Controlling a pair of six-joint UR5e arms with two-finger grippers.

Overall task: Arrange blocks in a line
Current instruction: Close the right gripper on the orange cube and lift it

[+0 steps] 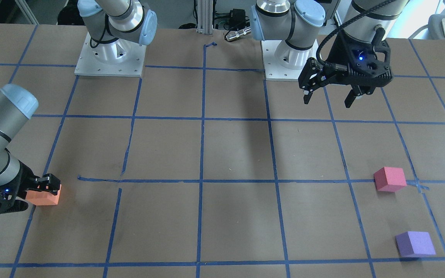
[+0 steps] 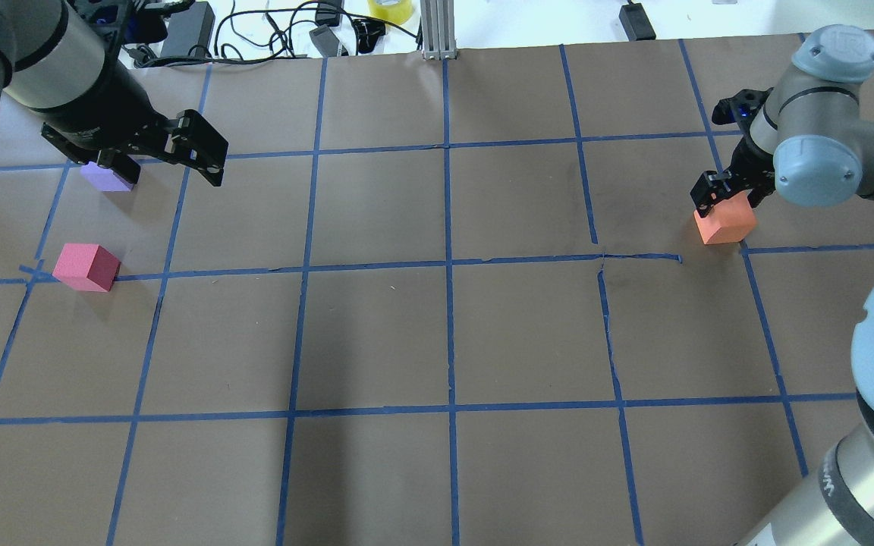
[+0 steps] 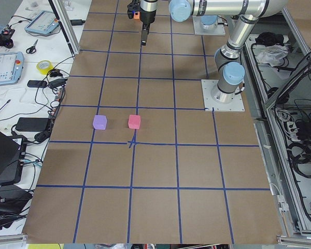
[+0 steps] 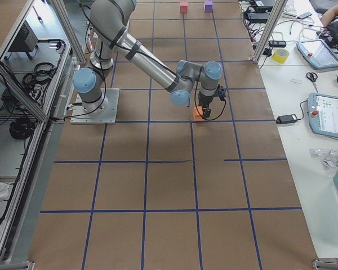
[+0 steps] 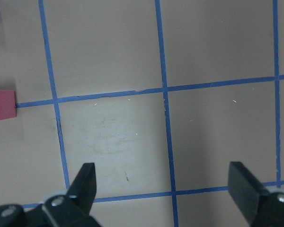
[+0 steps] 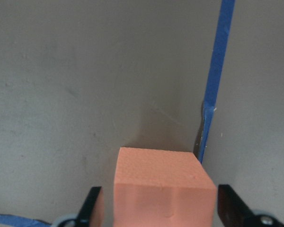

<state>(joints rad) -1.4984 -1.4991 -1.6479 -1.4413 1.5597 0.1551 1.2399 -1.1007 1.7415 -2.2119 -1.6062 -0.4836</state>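
The right gripper (image 2: pixel 727 203) is set low at the table, and its two fingers (image 6: pixel 229 203) are seen at opposite sides of the small matte orange foam-like cube (image 6: pixel 163 179), but the cube is judged to be not yet gripped. Its underside is hidden in the wrist view, and in the overhead view it appears to be on the surface. The cube lies at the robot's right end of the brown paper-covered table (image 1: pixel 238 154), just beside a line of the blue tape grid (image 6: pixel 217 71). The left gripper (image 1: pixel 328 102) is held spread wide above the table near its own base, and nothing is seen between its fingers. Ahead of it on the robot's left side lies the small pinkish-red foam-like cube (image 1: pixel 389 178), close to a tape crossing. The small purple foam-like cube (image 1: pixel 415 244) lies beyond it, towards the operators' edge, near it but not touching. Both are well apart from the orange one, which is separated from them by almost the full width of the table. No line is yet formed, and the task is judged to be at its start: one cube is about to be grasped for carrying. What is left is for the three cubes to be brought together and set in a row.
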